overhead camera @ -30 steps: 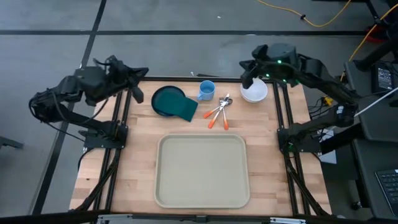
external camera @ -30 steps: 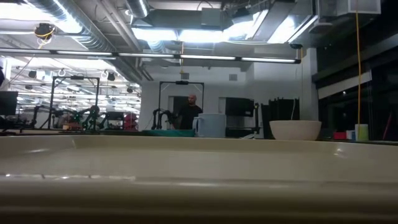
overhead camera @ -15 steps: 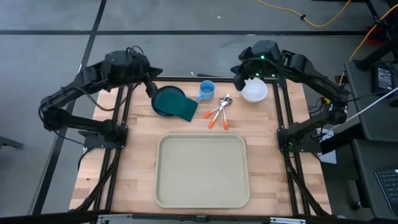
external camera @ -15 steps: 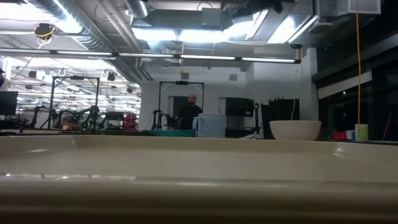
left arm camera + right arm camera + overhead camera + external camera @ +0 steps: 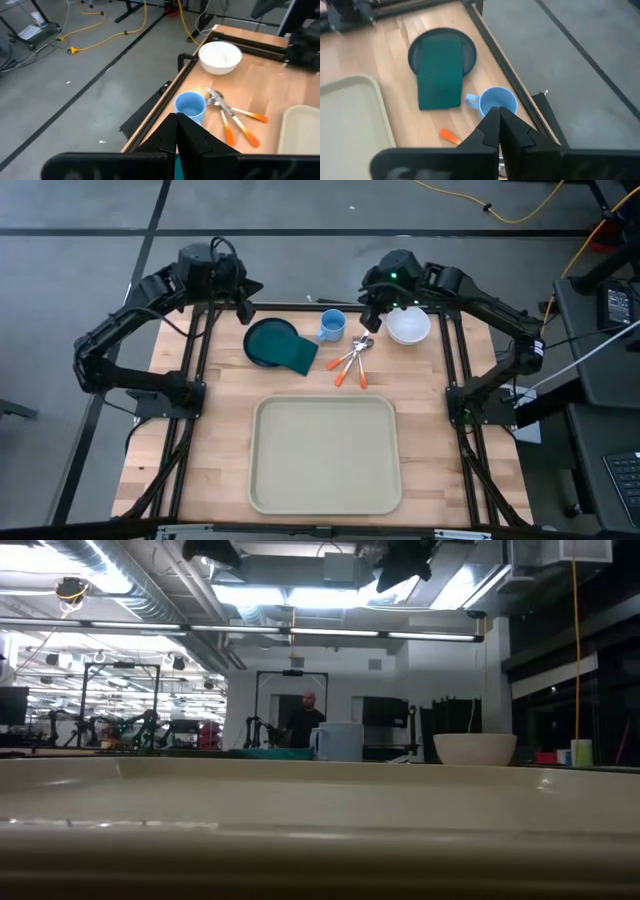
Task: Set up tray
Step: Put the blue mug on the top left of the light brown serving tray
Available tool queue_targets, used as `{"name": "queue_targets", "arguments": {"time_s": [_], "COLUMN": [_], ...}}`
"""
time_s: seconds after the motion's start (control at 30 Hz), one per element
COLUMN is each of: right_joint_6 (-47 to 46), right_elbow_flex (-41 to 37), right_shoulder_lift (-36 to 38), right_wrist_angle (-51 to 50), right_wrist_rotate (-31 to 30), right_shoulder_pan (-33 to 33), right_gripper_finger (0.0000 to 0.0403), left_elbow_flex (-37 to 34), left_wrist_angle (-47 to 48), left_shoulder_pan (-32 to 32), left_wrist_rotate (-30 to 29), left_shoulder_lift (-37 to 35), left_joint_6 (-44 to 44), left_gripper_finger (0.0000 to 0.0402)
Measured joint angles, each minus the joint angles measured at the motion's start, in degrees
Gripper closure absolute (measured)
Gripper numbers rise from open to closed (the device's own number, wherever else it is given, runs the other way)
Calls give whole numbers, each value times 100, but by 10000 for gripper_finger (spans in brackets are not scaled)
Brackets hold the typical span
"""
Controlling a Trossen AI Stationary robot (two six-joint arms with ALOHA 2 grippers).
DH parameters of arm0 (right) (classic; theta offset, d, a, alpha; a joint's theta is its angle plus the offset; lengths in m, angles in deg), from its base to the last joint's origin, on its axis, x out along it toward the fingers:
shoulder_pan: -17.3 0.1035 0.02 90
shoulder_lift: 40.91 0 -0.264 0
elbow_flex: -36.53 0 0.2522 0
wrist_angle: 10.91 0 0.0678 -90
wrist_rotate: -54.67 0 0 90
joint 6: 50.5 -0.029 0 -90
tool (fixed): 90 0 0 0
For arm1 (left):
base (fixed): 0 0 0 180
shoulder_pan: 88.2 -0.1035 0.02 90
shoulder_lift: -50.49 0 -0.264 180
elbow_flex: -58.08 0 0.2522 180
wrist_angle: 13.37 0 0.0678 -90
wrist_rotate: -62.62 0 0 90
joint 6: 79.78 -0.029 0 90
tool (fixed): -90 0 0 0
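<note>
The beige tray (image 5: 325, 455) lies flat on the near middle of the wooden table. Along the far edge stand a dark teal plate (image 5: 262, 338), a blue cup (image 5: 332, 326) and a white bowl (image 5: 408, 327). A green napkin (image 5: 297, 356) rests with its far part on the plate. Orange-handled cutlery (image 5: 350, 363) lies between cup and tray. My left gripper (image 5: 245, 312) hangs shut in the air above the plate's far left rim. My right gripper (image 5: 368, 315) hangs shut in the air between cup and bowl. Neither holds anything.
Black frame rails (image 5: 200, 380) run along the table's left and right sides. Bare wood lies left and right of the tray. Beyond the far edge is grey floor with yellow cables (image 5: 100, 30). In the low view a person (image 5: 305, 720) stands far off in the room.
My left arm has swung toward the far edge and the table's right, bringing its shut gripper over the plate's far rim and turning it toward the cup. My right gripper has moved toward the table's left and down, from over the bowl toward the cup. Both stayed shut.
</note>
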Motion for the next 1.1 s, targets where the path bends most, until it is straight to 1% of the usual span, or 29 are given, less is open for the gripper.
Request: {"name": "queue_targets", "arguments": {"time_s": [0.1,0.2,0.3,0.37,0.5,0.57,0.63,0.77,0.93,1.0,1.1], "right_joint_6": [348,562,433,411,470,615,747,887,741,711,611], "right_elbow_flex": [0,0,0,0,0,-2,-2,-2,-2,-2,0], "right_shoulder_lift": [-105,-179,-213,-251,-420,-531,-628,-760,-771,-725,-615], "right_wrist_angle": [-27,-24,-24,-59,-272,-360,-358,-459,-691,-828,-931], "right_wrist_rotate": [0,-1,7,219,889,1068,1070,1064,1065,1241,1694], "right_shoulder_pan": [0,0,0,-39,-221,-280,-293,-297,-297,-300,-286], "right_gripper_finger": [397,397,397,397,397,397,394,366,323,318,319], "left_elbow_flex": [0,0,0,0,-4,-4,-7,-7,-7,-7,-8], "left_wrist_angle": [3,2,3,5,3,-13,-77,-368,-815,-1021,-1123], "left_shoulder_pan": [-121,-216,-289,-296,-291,-278,-278,-271,-155,-89,20], "left_wrist_rotate": [54,395,694,855,909,945,1080,1360,1381,1384,1385], "left_shoulder_lift": [82,174,334,476,756,890,1014,1242,1540,1630,1796], "left_joint_6": [-19,-180,-256,-284,-326,-381,-393,-339,-261,-263,-52], "left_gripper_finger": [400,396,397,398,400,399,396,396,400,399,397]}}
